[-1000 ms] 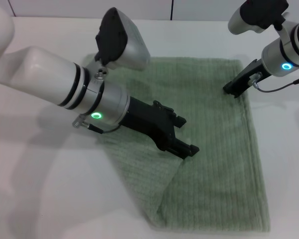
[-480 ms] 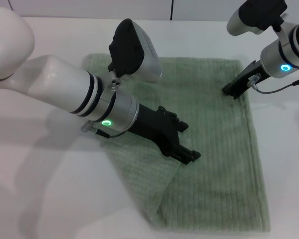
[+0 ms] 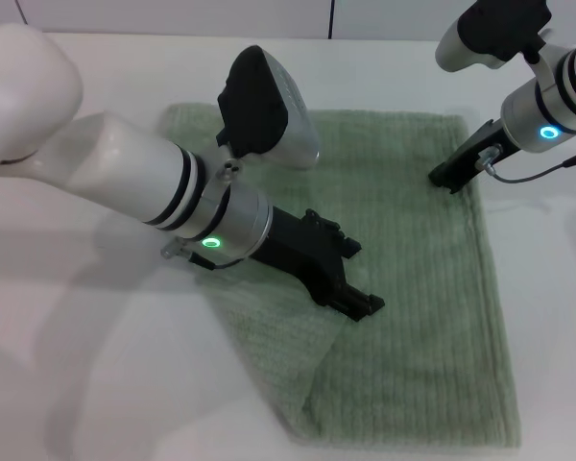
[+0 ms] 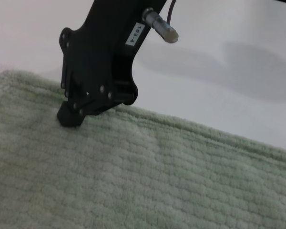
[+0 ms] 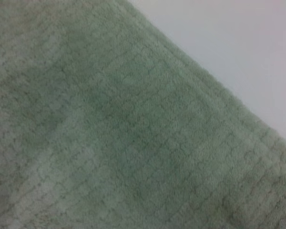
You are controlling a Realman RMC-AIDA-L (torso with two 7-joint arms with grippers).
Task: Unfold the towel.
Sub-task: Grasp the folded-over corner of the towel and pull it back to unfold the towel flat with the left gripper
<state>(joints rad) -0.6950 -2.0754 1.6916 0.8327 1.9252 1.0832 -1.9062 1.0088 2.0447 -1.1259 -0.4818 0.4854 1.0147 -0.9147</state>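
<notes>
The towel (image 3: 413,288) lies on the white surface (image 3: 67,365), its left part folded over in a diagonal flap. The left pincer (image 3: 360,300) sits low at the flap's edge mid-towel; it is open. The right pincer (image 3: 448,177) presses the far right edge, apparently closed.

The left arm, white with a silver wrist and a green-lit ring, reaches forward and down, its black left claw (image 3: 363,300) angled low with the tips wide apart. The right arm comes in from the far right, its wrist ring lit blue, and its black right claw (image 3: 444,179) points down and inward, tip lowered.
</notes>
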